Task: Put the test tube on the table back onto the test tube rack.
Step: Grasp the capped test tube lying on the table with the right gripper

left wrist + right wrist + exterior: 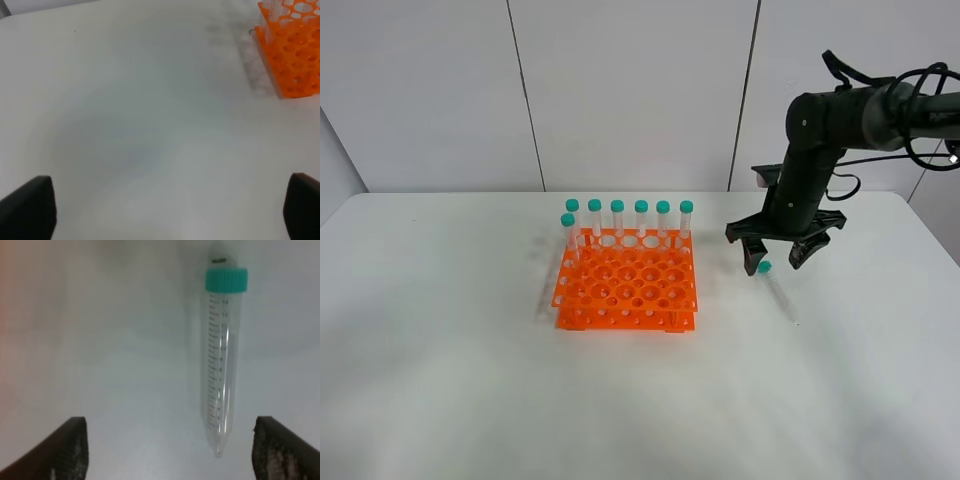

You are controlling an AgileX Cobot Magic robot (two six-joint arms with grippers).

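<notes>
The test tube, clear with a teal cap, lies flat on the white table to the right of the orange test tube rack. My right gripper hangs open just over it, touching nothing. In the right wrist view the test tube lies lengthwise, its pointed tip between the two dark fingers and nearer one of them. In its wrist view my left gripper is wide open over bare table, with a corner of the rack off to one side. The high view does not show it.
Several teal-capped tubes stand upright in the rack's back row, and one more at its left end one row nearer. The other holes are empty. A white panelled wall stands behind the table.
</notes>
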